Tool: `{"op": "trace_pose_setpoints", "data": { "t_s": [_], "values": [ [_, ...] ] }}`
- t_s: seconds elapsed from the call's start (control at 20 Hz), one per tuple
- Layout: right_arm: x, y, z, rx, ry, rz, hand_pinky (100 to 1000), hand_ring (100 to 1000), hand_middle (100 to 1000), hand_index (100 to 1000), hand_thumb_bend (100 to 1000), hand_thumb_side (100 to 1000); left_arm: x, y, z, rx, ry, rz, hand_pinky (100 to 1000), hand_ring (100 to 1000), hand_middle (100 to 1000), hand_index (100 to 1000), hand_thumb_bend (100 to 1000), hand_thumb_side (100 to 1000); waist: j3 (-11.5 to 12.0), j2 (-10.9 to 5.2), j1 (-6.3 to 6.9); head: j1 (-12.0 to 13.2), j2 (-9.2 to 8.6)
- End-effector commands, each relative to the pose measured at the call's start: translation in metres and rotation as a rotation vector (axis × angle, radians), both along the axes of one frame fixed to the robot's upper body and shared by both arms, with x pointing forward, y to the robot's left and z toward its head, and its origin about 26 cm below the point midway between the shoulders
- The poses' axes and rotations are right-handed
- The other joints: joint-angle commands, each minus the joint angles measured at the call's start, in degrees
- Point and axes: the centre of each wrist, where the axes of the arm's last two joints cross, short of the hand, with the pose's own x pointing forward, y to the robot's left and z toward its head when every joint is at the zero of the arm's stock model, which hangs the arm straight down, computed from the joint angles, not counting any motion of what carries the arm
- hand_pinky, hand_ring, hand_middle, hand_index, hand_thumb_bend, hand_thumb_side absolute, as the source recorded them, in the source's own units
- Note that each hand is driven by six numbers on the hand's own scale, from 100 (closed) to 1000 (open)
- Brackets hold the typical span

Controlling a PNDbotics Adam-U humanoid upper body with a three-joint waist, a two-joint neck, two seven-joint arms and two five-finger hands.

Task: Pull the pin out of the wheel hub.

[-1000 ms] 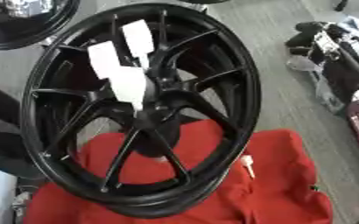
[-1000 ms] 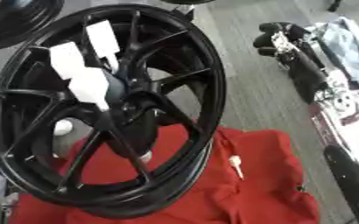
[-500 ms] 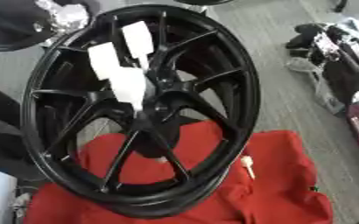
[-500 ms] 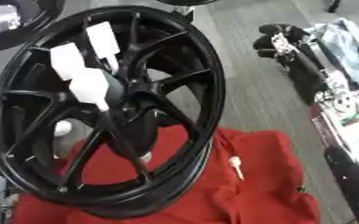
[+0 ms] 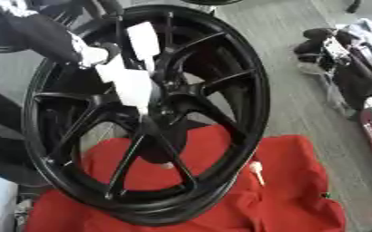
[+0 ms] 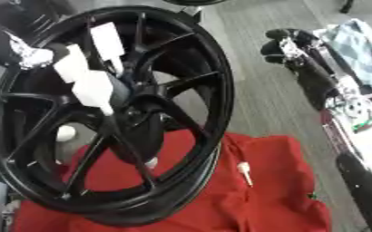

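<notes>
Wheel: large glossy black multi-spoke alloy wheel rim (image 5: pixel 221 68), standing tilted on its edge, lower rim resting on the cloth.
Cloth: crumpled red fabric sheet (image 5: pixel 292 199) under and in front of the wheel.
Hub: dark centre of the wheel (image 5: pixel 163 106), partly covered by white pegs with blocky heads standing up out of it. These are not part of the hand.
Pin: likely one of the white pegs in the hub. A small cream peg with a round head (image 5: pixel 255 169) lies on the red fabric just right of the rim, apart from the hub; whether it is the task's pin is unclear.
Change: a black arm with a silver joint has come in from the upper left since half a second ago. Wheel, white pieces and peg sit about as before.
Left robot hand (image 5: pixel 92 54): silver end right beside the white pieces, above the hub; cannot tell whether it is apart, together or clamped on anything.
Right robot hand: black with silver parts, at the right of the picture.
Meaning: likely the reach toward the hub has begun; the pull looks not yet done.
Next: needs a hold at the hub centre, then a straight draw outward.
Risk: the tilted wheel could rock or roll.
</notes>
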Motion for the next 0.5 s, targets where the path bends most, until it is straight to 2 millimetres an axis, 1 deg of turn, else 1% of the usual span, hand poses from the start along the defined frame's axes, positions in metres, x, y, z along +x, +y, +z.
{"op": "trace_pose_setpoints", "data": {
  "t_s": [0.05, 0.2, 0.5],
  "values": [
    [0.000, -0.001, 0.006, -0.026, -0.014, 0.007, 807, 746, 599, 736, 100, 603, 0.002, 0.010, 0.008, 0.037, -0.001, 0.021, 921, 871, 830, 881, 322, 309, 0.0, -1.45, -0.30, 0.2, -0.10],
    [0.000, 0.000, 0.005, -0.029, -0.010, 0.011, 807, 746, 599, 736, 100, 606, 0.005, 0.016, 0.007, 0.055, -0.003, 0.028, 923, 870, 825, 878, 356, 305, 0.0, -1.38, -0.28, 0.2, -0.10],
    [0.000, 0.001, 0.003, -0.037, 0.001, 0.016, 806, 747, 599, 736, 100, 608, 0.013, 0.024, 0.001, 0.057, -0.022, 0.077, 922, 870, 824, 886, 376, 318, -0.1, -1.19, -0.26, 0.2, -0.10]
  ]
}}
